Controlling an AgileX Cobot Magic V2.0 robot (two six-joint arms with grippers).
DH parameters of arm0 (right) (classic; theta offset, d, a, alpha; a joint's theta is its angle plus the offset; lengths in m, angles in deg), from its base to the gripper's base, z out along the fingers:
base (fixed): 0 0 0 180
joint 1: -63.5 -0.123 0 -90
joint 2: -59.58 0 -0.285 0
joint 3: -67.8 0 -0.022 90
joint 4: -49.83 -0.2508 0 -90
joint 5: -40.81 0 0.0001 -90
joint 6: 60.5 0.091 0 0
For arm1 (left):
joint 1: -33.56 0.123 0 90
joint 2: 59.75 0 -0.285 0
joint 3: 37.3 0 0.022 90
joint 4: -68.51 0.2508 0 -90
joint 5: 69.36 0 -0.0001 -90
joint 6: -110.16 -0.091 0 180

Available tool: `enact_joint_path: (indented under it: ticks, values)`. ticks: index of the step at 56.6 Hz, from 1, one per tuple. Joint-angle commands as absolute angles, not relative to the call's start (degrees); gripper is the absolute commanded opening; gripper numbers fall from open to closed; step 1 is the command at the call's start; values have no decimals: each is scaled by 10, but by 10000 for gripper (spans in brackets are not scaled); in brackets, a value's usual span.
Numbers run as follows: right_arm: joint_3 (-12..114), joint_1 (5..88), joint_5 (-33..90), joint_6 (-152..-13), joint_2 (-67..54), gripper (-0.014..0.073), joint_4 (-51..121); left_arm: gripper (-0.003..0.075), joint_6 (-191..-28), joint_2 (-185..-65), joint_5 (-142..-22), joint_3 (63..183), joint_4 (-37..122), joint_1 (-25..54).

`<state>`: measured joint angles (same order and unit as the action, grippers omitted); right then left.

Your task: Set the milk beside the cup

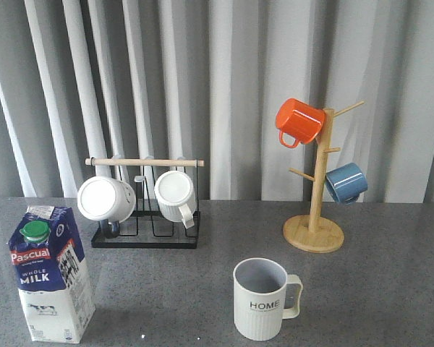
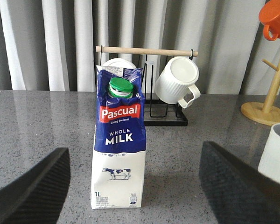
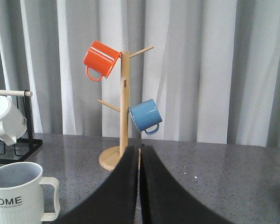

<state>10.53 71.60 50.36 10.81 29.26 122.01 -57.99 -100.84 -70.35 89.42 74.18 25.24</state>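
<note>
The milk (image 1: 50,278), a tall blue-and-white carton with a green cap, stands upright at the table's front left. The cup (image 1: 264,300), a cream ribbed mug lettered "HOME", stands at the front middle, well to the right of the carton, handle to the right. Neither gripper shows in the front view. In the left wrist view my left gripper (image 2: 134,154) is open, its fingers (image 2: 32,191) wide on either side of the milk (image 2: 119,154) and short of it. My right gripper (image 3: 139,154) is shut on nothing, to the right of the cup (image 3: 16,193).
A black wire rack (image 1: 146,240) with a wooden bar holds two white mugs (image 1: 175,194) behind the milk. A wooden mug tree (image 1: 315,231) at the back right carries an orange mug (image 1: 300,121) and a blue mug (image 1: 346,182). A grey curtain closes off the back.
</note>
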Motion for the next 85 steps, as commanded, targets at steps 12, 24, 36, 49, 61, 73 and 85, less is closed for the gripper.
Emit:
enact_joint_path:
  ticks: [12,24,36,49,61,73,85]
  values:
    - [123,717,511,108,289,-3,1218,671,-611,-1103,-475,845,727,250]
    - [123,717,511,108,289,-3,1218,714,-610,-1183,-335,835,708,250]
    - [123,717,511,108,289,-3,1218,714,-610,-1262,-282,851,708,250]
    - [123,717,511,108,289,-3,1218,714,-611,-1337,-316,932,708,250]
    - [123,717,511,108,289,-3,1218,714,-613,-1385,-330,977,707,250]
    - [123,717,511,108,289,-3,1218,714,-678,-1408,-319,989,645,250]
    - [123,717,511,108,289,-3,1218,714,-718,-1410,-285,989,607,250]
